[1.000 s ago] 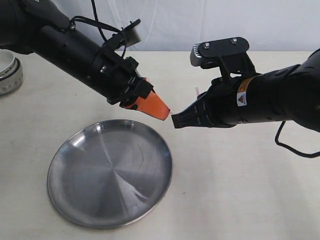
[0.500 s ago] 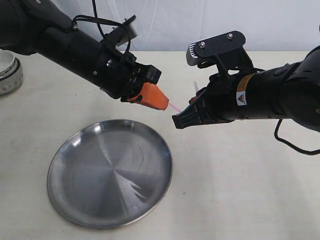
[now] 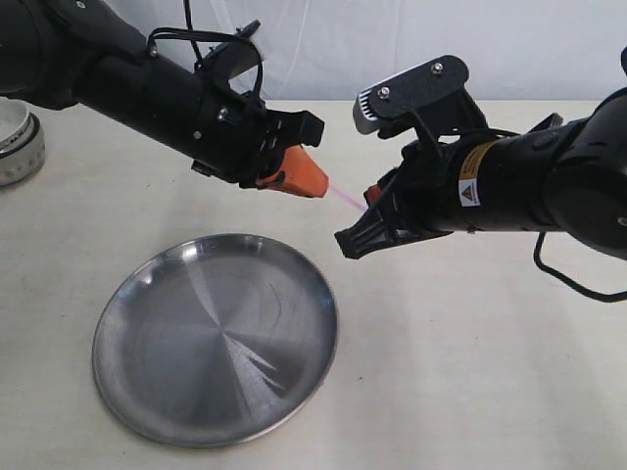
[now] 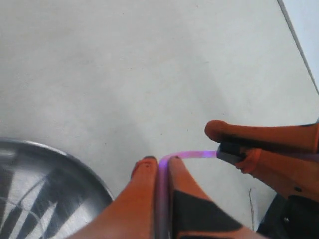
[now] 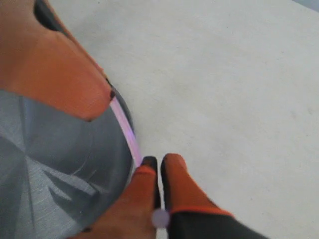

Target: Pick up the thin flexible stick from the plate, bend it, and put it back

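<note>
The thin pink-purple stick (image 3: pixel 345 197) hangs in the air between my two grippers, above the table behind the plate's far right rim. My left gripper (image 3: pixel 321 188) is shut on one end; in the left wrist view the stick (image 4: pixel 192 155) curves out from between the orange fingers (image 4: pixel 144 174) toward the other gripper. My right gripper (image 3: pixel 351 243) is shut on the other end; the right wrist view shows the stick (image 5: pixel 127 134) running from its fingertips (image 5: pixel 174 167) to the left gripper's orange finger. The round steel plate (image 3: pixel 216 338) lies below with nothing on it.
A small white bowl (image 3: pixel 18 142) stands at the far left edge of the table. Both black arms reach in over the middle of the table from left and right. A pale backdrop rises behind the table.
The two grippers have drawn apart a little, the left one moving and turning back. The stick, mostly hidden a second ago, now shows between them.
</note>
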